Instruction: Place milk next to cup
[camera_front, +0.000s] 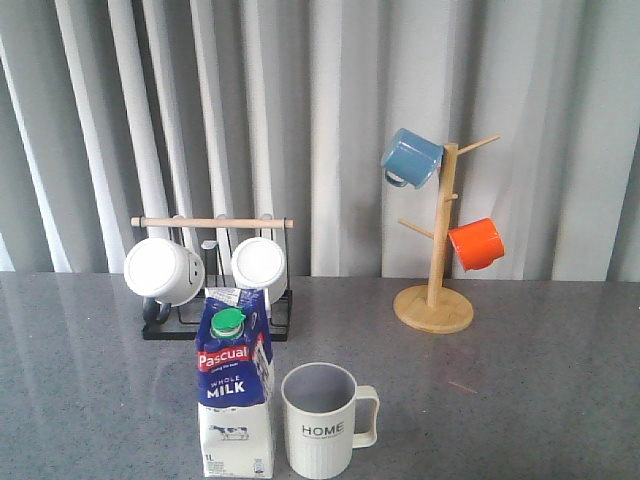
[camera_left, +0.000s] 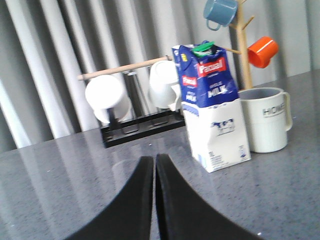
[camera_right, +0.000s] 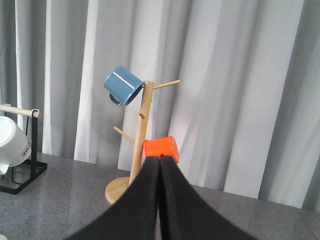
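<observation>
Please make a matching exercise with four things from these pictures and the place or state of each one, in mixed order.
Things:
1. milk
2. cup
3. blue mug
4. left claw

Places or states:
A. hangs on the wooden tree
B. shut, holding nothing
C. stands upright, green cap on top
D. stands right of the carton, handle pointing right

Pairs: 1-C, 2-D, 3-A, 4-B

The milk (camera_front: 235, 385) carton carries a red band reading "Pascual" on its blue upper part, with "MILK" in white letters below it and a picture of a cow on the white base. The cup (camera_front: 320, 418), just to its right, shows "HOME" in black.
</observation>
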